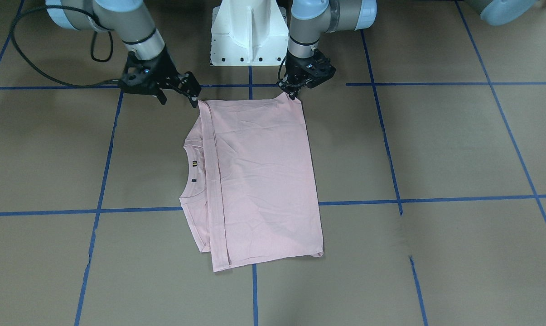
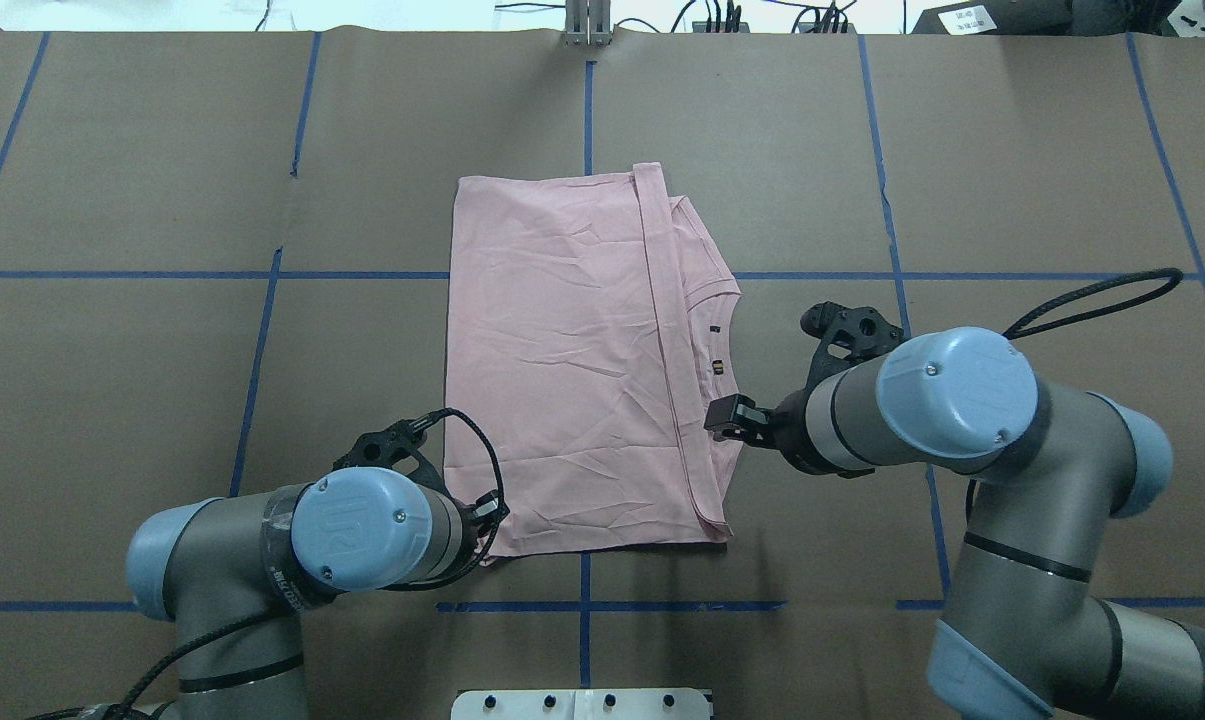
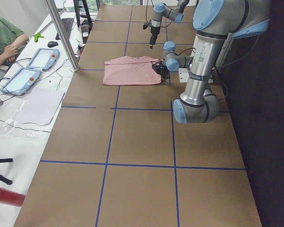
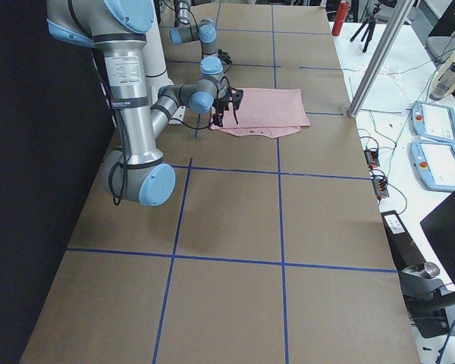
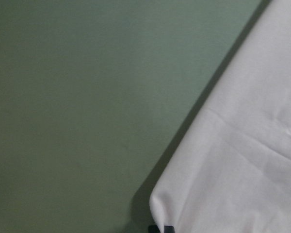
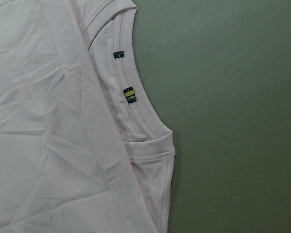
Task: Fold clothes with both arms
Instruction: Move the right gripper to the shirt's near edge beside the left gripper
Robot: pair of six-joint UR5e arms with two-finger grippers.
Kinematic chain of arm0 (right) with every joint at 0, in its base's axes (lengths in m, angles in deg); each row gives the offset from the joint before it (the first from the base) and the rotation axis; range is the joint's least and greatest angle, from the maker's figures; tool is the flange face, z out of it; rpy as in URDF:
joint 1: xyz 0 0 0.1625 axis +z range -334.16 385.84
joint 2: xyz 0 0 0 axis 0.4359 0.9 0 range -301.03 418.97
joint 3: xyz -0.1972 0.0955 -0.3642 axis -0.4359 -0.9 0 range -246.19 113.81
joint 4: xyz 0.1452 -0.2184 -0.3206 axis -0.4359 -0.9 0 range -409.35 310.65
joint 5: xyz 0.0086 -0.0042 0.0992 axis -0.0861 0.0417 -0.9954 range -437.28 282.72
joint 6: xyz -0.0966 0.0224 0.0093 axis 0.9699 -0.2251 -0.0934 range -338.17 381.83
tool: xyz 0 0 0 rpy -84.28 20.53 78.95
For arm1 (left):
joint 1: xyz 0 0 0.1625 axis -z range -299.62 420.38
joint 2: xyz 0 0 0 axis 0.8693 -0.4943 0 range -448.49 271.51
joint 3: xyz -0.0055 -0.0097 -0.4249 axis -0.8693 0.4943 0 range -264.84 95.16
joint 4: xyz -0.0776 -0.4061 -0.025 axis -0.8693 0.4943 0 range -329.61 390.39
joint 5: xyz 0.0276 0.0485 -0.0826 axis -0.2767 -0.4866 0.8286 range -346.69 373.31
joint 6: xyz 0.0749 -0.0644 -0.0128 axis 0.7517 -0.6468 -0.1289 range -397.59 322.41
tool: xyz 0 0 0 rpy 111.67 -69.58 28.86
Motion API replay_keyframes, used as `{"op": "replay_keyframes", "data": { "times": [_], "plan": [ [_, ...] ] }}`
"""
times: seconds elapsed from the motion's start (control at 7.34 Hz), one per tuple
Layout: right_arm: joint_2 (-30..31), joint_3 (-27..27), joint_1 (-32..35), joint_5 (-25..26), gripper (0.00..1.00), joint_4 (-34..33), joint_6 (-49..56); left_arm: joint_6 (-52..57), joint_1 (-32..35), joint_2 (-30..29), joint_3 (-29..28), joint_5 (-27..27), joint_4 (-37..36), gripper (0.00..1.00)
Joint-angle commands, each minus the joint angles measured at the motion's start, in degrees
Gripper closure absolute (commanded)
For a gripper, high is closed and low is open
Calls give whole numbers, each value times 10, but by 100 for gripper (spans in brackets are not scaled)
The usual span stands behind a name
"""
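The pale pink T-shirt [image 1: 263, 176] lies folded on the brown table, plain side up; its print is hidden. The collar with small tags [image 1: 194, 164] shows on one side. The shirt also shows in the overhead view [image 2: 562, 350]. My left gripper [image 1: 293, 94] is low at the shirt's corner nearest the robot and shut on that corner; the left wrist view shows the corner [image 5: 184, 204] at a dark fingertip. My right gripper [image 1: 178, 97] is open and empty, just above the shirt's other near corner on the collar side. The right wrist view shows collar and tags [image 6: 130, 94].
The white pedestal base [image 1: 248, 31] stands just behind the shirt. Blue tape lines [image 1: 254, 290] grid the table. A black cable loop [image 1: 28, 59] hangs from the right arm. A seated person [image 3: 4, 40] and tablets [image 3: 42, 59] are beyond the far table edge.
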Motion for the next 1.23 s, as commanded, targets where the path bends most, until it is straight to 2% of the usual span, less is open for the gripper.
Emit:
{"op": "replay_keyframes", "data": {
  "times": [0.0,0.14,0.41,1.09],
  "plan": [
    [-53,-75,-17,6,0,-1,-65,9,13,1,7,0,1,100],
    [-73,-107,-29,15,0,-2,-87,16,17,1,7,1,1,100],
    [-78,-120,-47,19,0,-25,-90,33,20,3,9,1,4,100],
    [-80,-113,-72,18,1,-57,-91,33,19,4,9,1,5,100]
  ]
}}
